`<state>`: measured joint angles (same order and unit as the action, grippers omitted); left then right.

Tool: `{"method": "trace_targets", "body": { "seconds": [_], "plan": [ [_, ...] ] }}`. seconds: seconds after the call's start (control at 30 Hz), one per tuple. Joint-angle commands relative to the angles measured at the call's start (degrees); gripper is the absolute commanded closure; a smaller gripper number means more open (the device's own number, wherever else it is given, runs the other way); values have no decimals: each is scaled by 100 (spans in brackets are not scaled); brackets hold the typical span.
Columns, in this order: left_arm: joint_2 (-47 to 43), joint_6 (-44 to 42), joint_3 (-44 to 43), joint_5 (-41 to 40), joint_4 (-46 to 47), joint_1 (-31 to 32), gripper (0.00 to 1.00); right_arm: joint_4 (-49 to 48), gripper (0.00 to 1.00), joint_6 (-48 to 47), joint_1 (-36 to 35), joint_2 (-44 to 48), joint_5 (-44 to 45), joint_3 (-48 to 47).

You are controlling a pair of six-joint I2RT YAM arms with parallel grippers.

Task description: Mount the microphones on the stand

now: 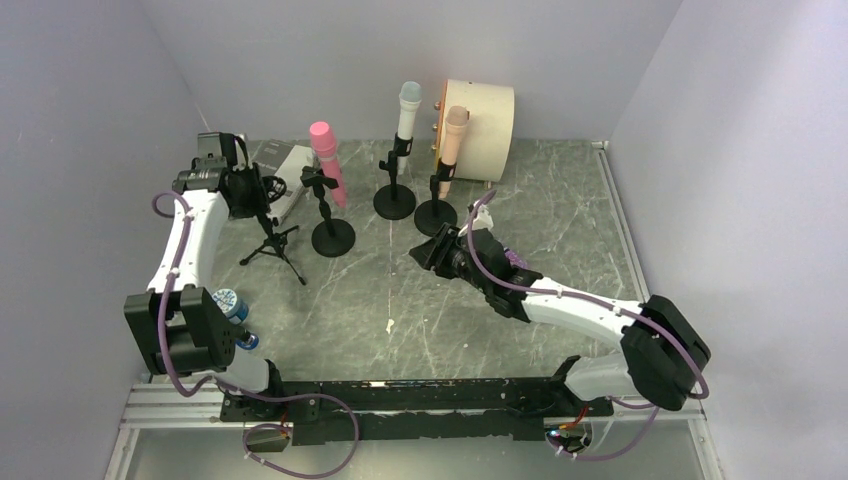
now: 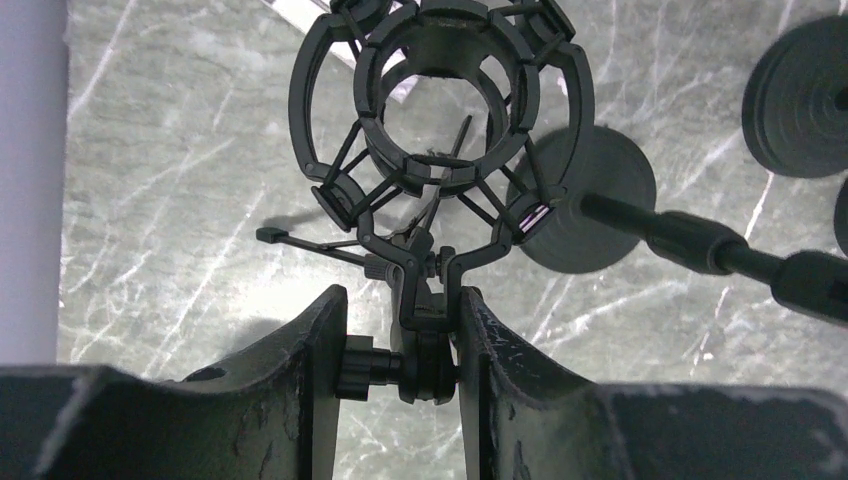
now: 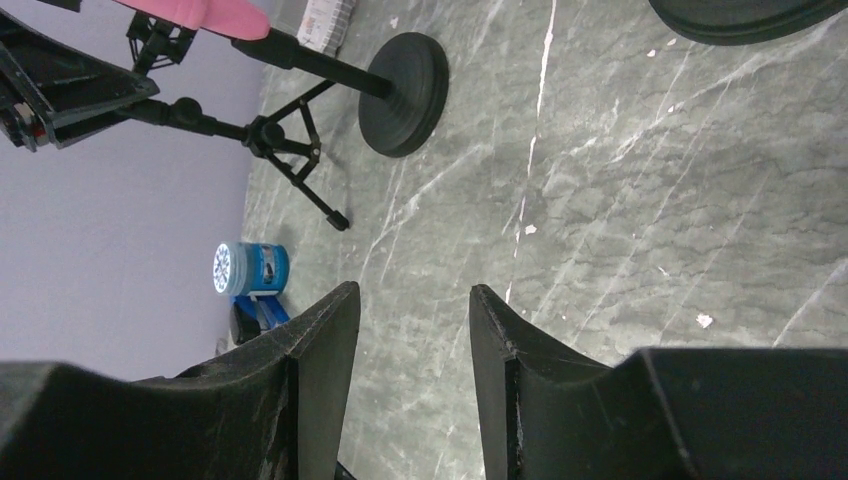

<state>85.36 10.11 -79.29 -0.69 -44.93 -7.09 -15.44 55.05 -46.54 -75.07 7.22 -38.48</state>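
Three are sitting in stands at the far side: the pink stick microphone, the white one with pale-blue head and the peach one. My left gripper is clamping the neck of the empty black shock-mount tripod, far left. The right gripper is hanging apart, empty. I am seeing the purple microphone only partly, behind the right gripper.

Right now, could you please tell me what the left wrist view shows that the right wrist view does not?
Only the left wrist view: the empty shock mount up close, with the left gripper shut on its stem. Only the right wrist view: the pink microphone, a blue-and-white container, and the open right gripper holding nothing. Both: the tripod stand, a round stand base and the marbled table.
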Motion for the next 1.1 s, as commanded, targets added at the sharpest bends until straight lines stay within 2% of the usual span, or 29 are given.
{"method": "trace_targets", "body": {
  "seconds": [0.0,0.17,0.37,0.47,0.57,0.77,0.9,1.07],
  "plan": [
    [-447,225,-307,418,-516,16,90,-44,53,-85,23,287,124,-34],
    [-1205,495,44,709,-738,202,91,118,53,-156,22,390,169,-110],
    [-1887,681,341,560,-1260,641,91,272,53,-188,40,387,232,-224],
    [-2003,752,319,207,-1858,890,91,314,53,-128,40,396,262,-236],
    [-2307,870,536,79,-2068,983,90,401,53,-104,42,390,265,-283],
    [-2612,536,1130,1487,-1611,1362,91,665,52,-251,53,334,301,-476],
    [-2439,346,1058,1559,-1448,2041,89,939,51,-67,334,322,73,-517],
    [-2397,470,1134,2033,-587,2678,90,347,47,-243,729,574,-624,-30]
  ]
}}
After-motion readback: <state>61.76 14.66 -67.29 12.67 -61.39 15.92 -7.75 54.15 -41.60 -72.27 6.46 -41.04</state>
